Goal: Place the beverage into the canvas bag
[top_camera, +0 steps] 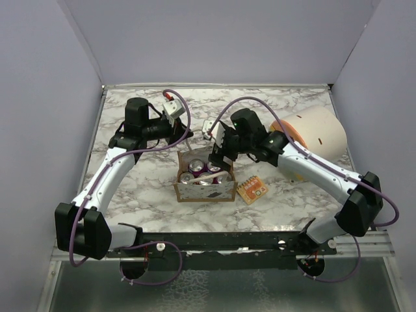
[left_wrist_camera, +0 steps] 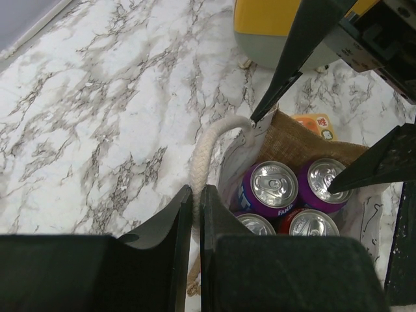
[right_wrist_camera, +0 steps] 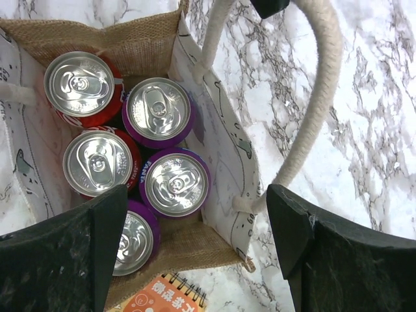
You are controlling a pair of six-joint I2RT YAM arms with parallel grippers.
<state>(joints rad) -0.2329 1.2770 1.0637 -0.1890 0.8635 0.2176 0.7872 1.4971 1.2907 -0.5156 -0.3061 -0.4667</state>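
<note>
While the left gripper [left_wrist_camera: 196, 195] is clenched on the white rope handle [left_wrist_camera: 207, 146] — probably to steady the canvas bag [left_wrist_camera: 305, 140] and keep its mouth spread — the right gripper [right_wrist_camera: 196, 198] hangs above with jaws wide and empty, straddling one side wall. Five beverage cans [right_wrist_camera: 175, 184] stand upright inside, packed close, so the placing looks done. The right wrist and top views count all five; the left wrist view shows four, but shows the rope pinch plainly. Overhead, an orange notebook [top_camera: 252, 189] lies just beside the bag.
</note>
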